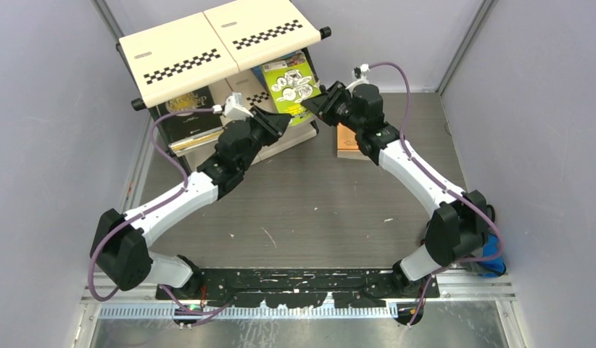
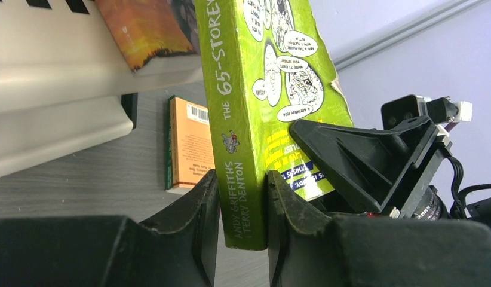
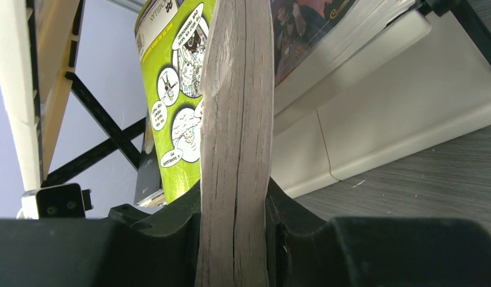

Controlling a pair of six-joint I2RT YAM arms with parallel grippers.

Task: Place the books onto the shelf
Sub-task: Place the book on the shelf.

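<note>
Both grippers hold the lime green book (image 1: 289, 81) tilted at the front of the shelf (image 1: 208, 51), under its top cream panels. My left gripper (image 2: 243, 203) is shut on the book's spine (image 2: 234, 119) at its lower end. My right gripper (image 3: 234, 209) is shut on the book's page edge (image 3: 237, 119); its lime cover (image 3: 177, 89) shows beside it. In the top view, my left gripper (image 1: 279, 121) and my right gripper (image 1: 315, 105) meet at the book's near end. An orange book (image 1: 346, 139) lies flat on the table. A black book with gold lettering (image 1: 185, 110) rests in the shelf.
A blue-covered book (image 3: 303, 24) and an orange-covered one (image 2: 147, 30) lie on a shelf tier. The shelf's lower cream panel (image 3: 398, 101) meets the grey table (image 1: 302, 210). Grey walls close in both sides. A blue object (image 1: 492, 255) sits by the right arm's base.
</note>
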